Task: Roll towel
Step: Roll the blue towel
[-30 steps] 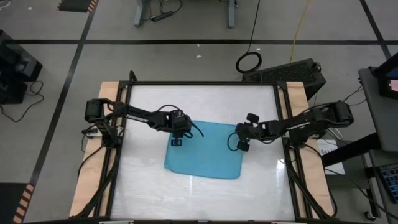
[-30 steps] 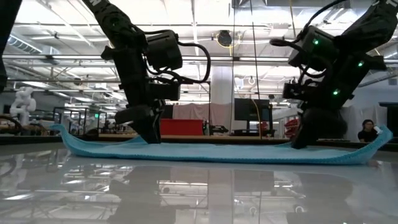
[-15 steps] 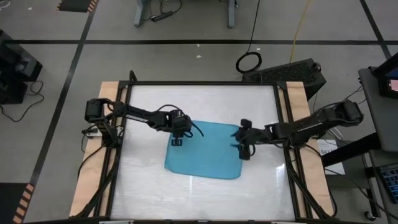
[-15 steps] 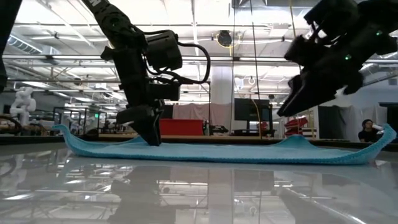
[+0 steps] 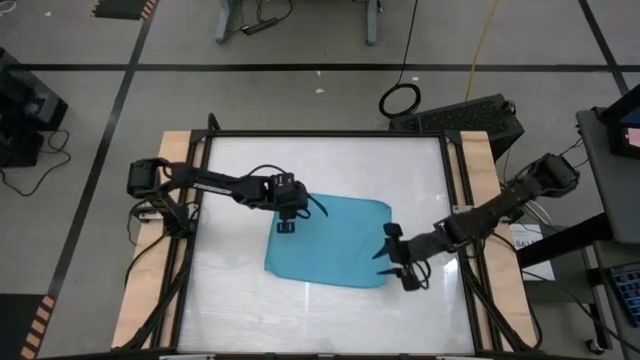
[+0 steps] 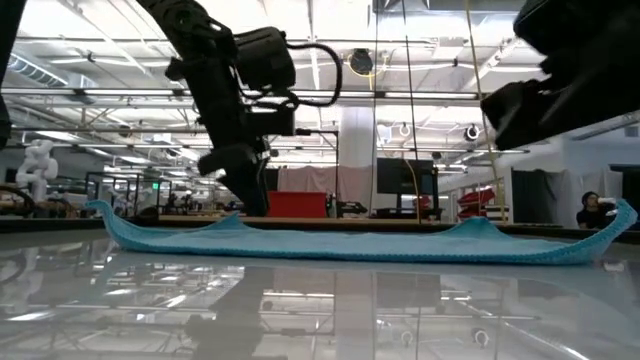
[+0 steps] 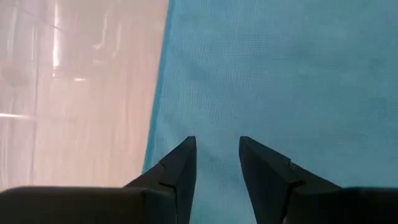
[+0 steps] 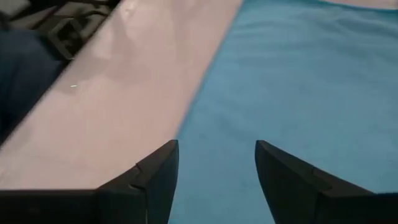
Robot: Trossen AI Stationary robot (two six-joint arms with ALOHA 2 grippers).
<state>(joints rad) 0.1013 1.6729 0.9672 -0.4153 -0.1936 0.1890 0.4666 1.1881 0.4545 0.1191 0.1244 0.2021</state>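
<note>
The turquoise towel (image 5: pixel 330 240) lies spread flat on the white table, with low humps along it in the low view (image 6: pixel 360 245). My left gripper (image 5: pixel 285 222) is open and stands over the towel's far left corner; in the left wrist view (image 7: pixel 217 140) its tips are just inside the towel's left edge (image 7: pixel 155 124). I cannot tell whether they touch the cloth. My right gripper (image 5: pixel 395 262) is open above the towel's near right corner and is raised well clear in the low view (image 6: pixel 520 100). The right wrist view (image 8: pixel 216 144) shows the towel's near edge on the left.
The table is bounded by a black frame (image 5: pixel 330 135) with wooden side strips (image 5: pixel 175 150). Bare white surface lies on the near side (image 5: pixel 320 320) and the far side of the towel. A dark box (image 5: pixel 470 115) sits beyond the far right corner. A person (image 6: pixel 595 210) shows far off in the room.
My right gripper has risen from the towel's far right corner and gone toward the table's near edge along the towel's right edge. That corner now lies uncovered and flat, with a small hump left in the cloth. My left gripper has lifted slightly.
</note>
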